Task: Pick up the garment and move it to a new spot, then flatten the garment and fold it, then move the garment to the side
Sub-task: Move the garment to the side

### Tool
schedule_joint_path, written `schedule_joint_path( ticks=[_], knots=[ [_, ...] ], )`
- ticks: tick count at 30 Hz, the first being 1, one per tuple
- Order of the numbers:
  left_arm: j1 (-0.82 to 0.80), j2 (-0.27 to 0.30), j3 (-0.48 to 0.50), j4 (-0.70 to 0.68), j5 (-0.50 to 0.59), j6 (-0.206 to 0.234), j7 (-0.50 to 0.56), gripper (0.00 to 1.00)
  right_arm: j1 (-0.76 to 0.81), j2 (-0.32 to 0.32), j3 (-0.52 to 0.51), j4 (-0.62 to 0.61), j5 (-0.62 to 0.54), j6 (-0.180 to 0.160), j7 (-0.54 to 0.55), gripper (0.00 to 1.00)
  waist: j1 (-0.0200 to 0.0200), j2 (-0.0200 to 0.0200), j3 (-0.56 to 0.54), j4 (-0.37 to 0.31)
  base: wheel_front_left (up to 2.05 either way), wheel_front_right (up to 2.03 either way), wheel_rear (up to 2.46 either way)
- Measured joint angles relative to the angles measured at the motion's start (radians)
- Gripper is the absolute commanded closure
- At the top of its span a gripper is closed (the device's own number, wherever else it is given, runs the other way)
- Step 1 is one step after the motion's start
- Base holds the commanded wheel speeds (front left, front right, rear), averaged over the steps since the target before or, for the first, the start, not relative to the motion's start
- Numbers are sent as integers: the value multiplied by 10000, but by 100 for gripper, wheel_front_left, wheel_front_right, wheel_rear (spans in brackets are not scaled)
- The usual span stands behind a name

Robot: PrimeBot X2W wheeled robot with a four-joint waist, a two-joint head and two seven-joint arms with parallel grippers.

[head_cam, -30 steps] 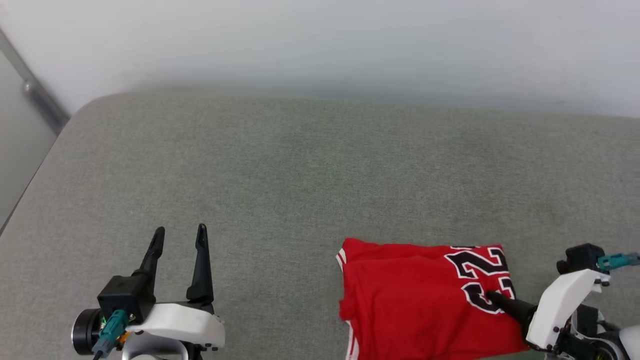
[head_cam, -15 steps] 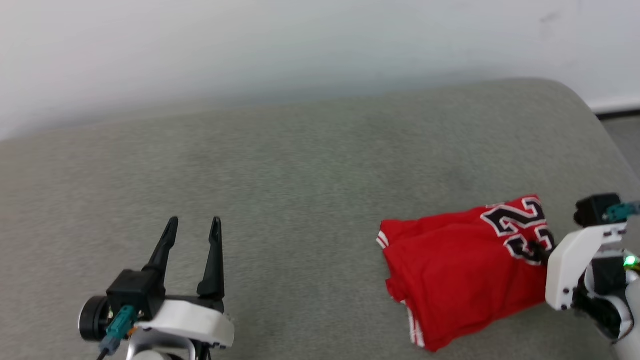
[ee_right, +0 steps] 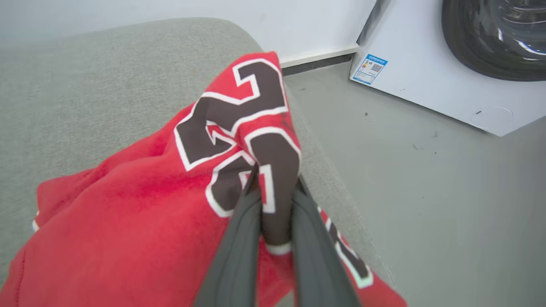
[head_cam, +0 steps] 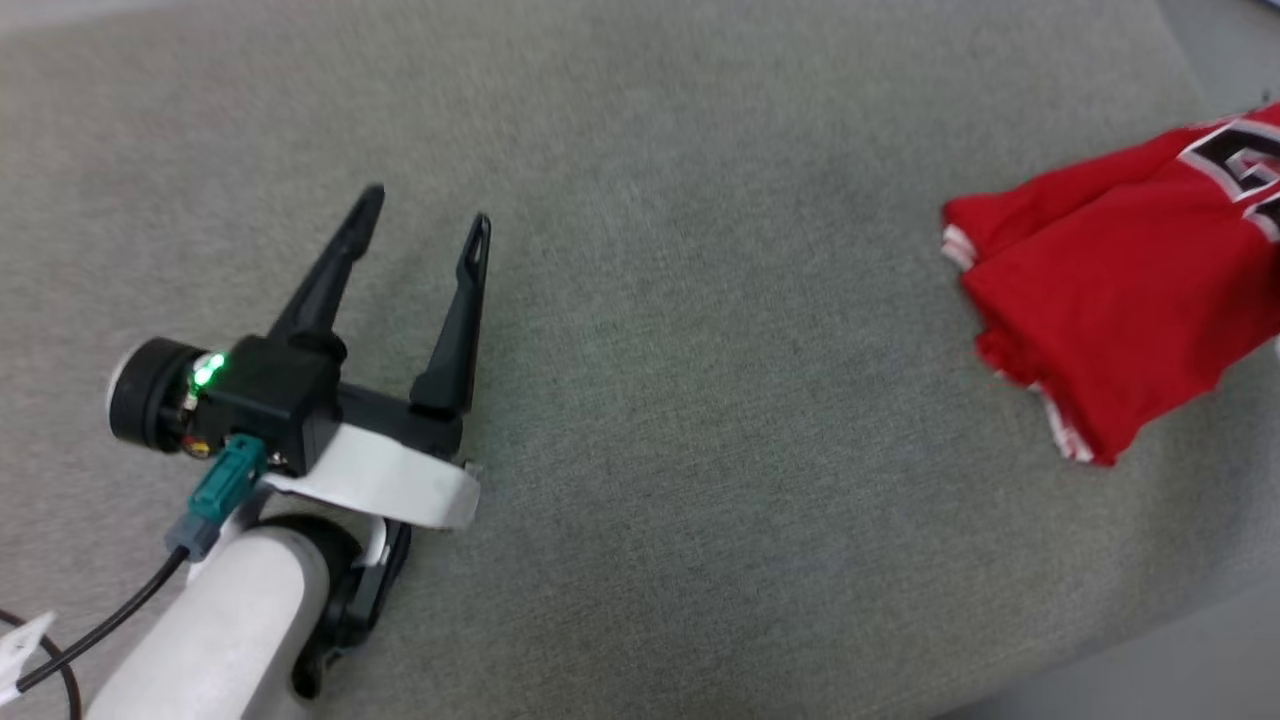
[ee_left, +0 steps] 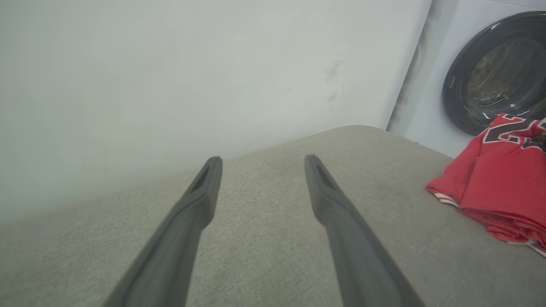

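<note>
Grey-green woven cloth covers the upholstered pad (head_cam: 650, 420) that serves as the work surface; its weave is even and its corners are rounded. In the head view the pad runs from 9 o'clock to 3 o'clock, with a strip of smooth grey floor (head_cam: 1150, 680) at 5 o'clock. The garment (head_cam: 1110, 300) sits at 2 o'clock in that view, bunched into red folds near the pad's edge, with striped trim along its lower hem and part of the black, white-outlined lettering at the frame edge.

The left gripper (head_cam: 426, 205) hangs at 9 o'clock above bare cloth, released, fingers spread wide with nothing between them, well apart from the garment. A green light (head_cam: 207, 370) glows on its wrist.

In the left wrist view a plain pale wall (ee_left: 170, 64) rises behind the pad at 12 o'clock, and a white washing machine (ee_left: 490, 72) with a dark round door stands at 2 o'clock, behind the garment (ee_left: 499, 187).

In the right wrist view the right gripper (ee_right: 277, 177) is clenched on a fold of the garment (ee_right: 128, 221), pinching the lettered part, while the red bulk spreads toward 8 o'clock. The floor (ee_right: 426, 192) lies at 3 o'clock, and the washing machine (ee_right: 426, 85) at 1 o'clock bears a small blue label (ee_right: 369, 68)
</note>
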Motion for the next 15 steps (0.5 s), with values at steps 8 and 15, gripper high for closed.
schedule_joint_path(
  ticks=[8, 15],
  knots=[
    [-989, 92, -151, -320, 364, -173, 382, 0, -1116, -117, -1260, 1659, -585, 0, -1185, 100, 0, 0, 1610, -146, 0, 0, 0],
    [-885, -79, -98, 19, 180, -59, -19, 0, -1621, -13, -1987, 3237, -1881, 0, -3085, 0, 0, 0, 1690, 237, 0, 0, 0]
  ],
)
